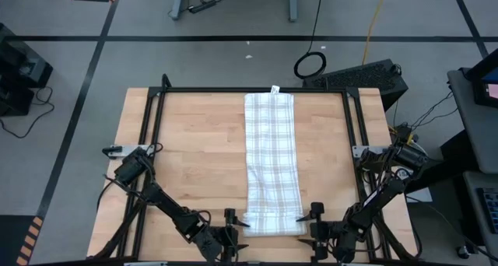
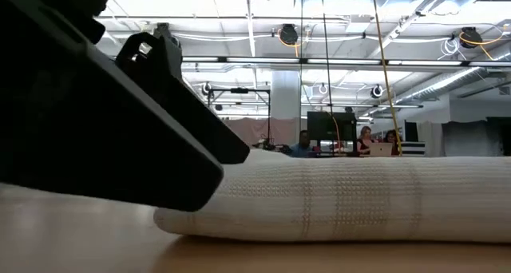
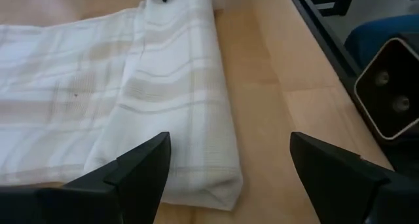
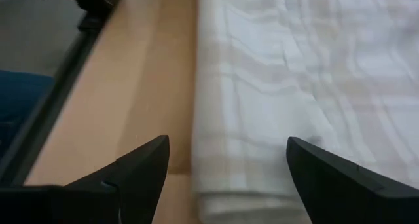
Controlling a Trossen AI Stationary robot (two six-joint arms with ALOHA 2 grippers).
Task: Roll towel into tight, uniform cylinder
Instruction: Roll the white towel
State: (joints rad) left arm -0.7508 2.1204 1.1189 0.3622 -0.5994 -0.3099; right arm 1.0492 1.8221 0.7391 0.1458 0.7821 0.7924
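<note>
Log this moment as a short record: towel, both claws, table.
towel: long folded strip down the table, near end rolled a turn or so into a low bulge, tag at the far edge
left claw: open, at the roll's left end, holding nothing
right claw: open, at the roll's right end, holding nothing
table: wood top, dark frame around it
progress: roll barely begun, most of the strip flat

Bright, even ceiling lights [image 2: 287, 35] fill my workspace; shadows under my arms stay faint. My left tool [image 3: 229, 171] looms blurred and dark up close, and the towel [image 4: 294, 86] looks soft.
</note>
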